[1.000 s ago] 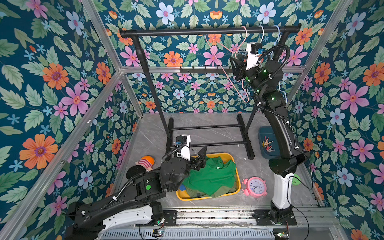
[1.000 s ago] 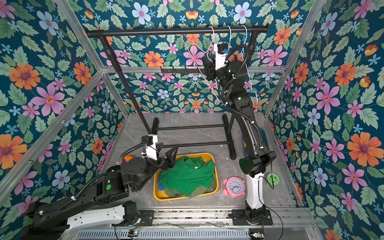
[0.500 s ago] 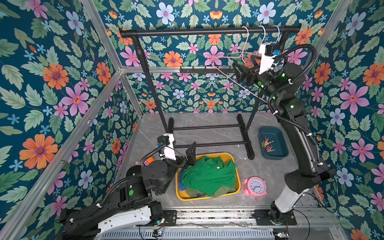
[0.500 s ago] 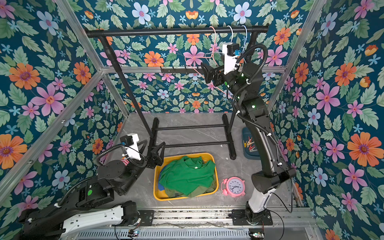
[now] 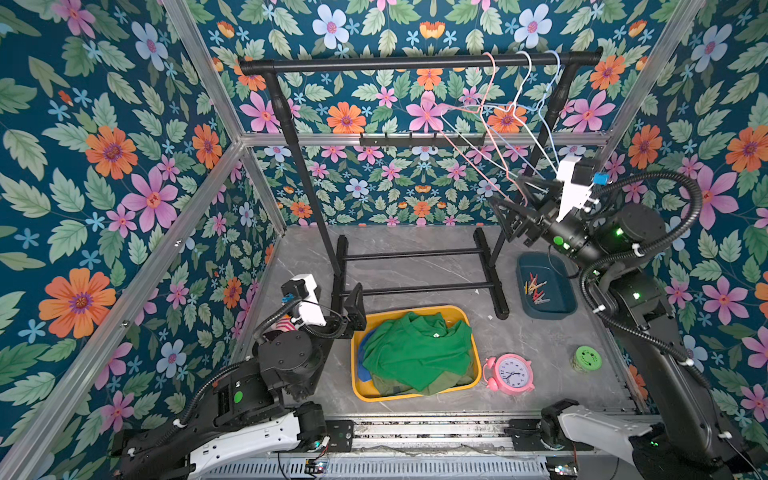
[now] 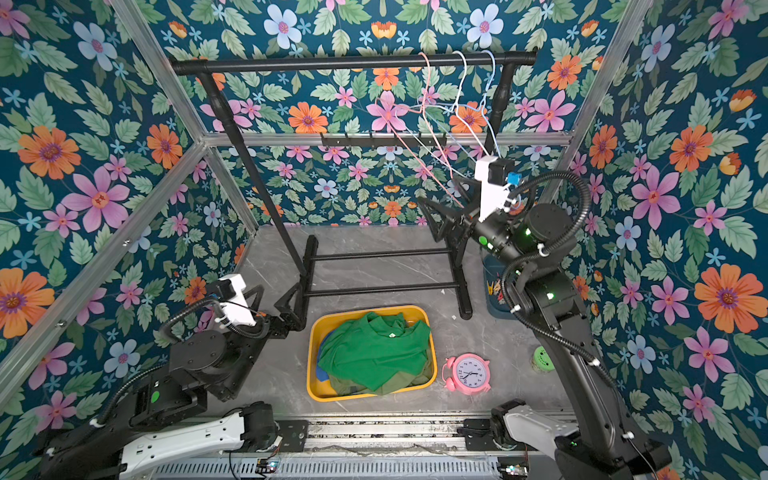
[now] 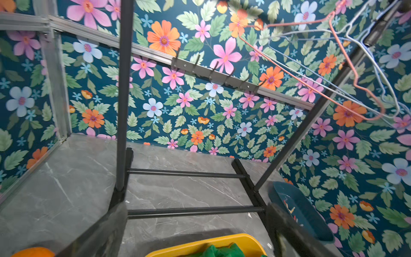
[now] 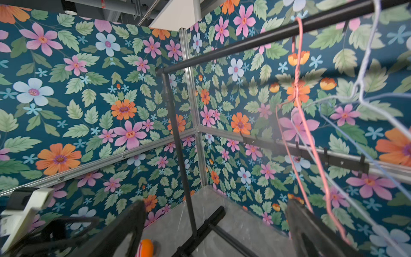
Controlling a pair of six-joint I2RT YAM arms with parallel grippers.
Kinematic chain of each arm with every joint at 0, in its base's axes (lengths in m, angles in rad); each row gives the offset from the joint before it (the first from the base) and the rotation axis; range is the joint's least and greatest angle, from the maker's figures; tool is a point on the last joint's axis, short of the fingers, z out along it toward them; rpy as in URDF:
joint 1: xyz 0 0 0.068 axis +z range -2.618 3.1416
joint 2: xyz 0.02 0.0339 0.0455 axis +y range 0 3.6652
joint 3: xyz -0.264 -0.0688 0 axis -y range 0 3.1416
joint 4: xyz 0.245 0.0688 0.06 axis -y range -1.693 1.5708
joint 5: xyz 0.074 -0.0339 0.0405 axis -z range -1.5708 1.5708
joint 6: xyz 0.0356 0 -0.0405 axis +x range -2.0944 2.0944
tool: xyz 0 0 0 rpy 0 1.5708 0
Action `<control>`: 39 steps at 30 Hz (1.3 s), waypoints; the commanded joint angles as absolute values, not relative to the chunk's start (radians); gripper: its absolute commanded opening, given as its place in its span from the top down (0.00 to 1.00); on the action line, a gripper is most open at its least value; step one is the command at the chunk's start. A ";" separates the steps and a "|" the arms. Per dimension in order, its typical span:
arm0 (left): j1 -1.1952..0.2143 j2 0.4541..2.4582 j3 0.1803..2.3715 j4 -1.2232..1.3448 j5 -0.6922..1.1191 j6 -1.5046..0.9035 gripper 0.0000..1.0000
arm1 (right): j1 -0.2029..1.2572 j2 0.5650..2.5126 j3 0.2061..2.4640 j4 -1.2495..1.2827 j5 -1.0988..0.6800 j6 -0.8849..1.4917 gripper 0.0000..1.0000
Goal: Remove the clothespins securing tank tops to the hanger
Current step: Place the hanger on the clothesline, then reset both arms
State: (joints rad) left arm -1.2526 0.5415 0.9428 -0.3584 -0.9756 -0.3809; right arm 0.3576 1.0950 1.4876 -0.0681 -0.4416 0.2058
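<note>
The tank tops lie heaped in a yellow bin (image 5: 415, 392): the bright green one (image 5: 415, 347) on top, a blue edge (image 5: 362, 374) at its left, olive (image 5: 449, 380) beneath. The clothespins (image 5: 536, 289) lie loose in a dark teal tray (image 5: 548, 309). Pink (image 5: 484, 108), white (image 5: 521, 99) and blue (image 5: 548, 95) wire hangers hang bare on the rail. My left gripper (image 5: 347, 305) is open and empty, held up near the bin's far left corner. In front of the hangers my right gripper (image 5: 513, 203) stands open and empty, with the pink hanger (image 8: 307, 133) close beside one finger.
The black clothes rack (image 5: 415, 64) stands mid-table, its base bars (image 5: 415, 286) just behind the bin. A pink alarm clock (image 5: 510, 374) and a green round lid (image 5: 587, 359) sit front right. An orange striped toy (image 5: 282, 324) lies behind my left wrist.
Both grippers opened wide. My left arm drew back leftwards off the bin. My right arm drew back towards the front and to the right, away from the top of the hangers.
</note>
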 commanded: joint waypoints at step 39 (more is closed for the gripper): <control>-0.309 1.591 0.097 1.667 -0.652 0.166 0.01 | 0.303 0.869 0.538 0.227 0.186 0.233 0.01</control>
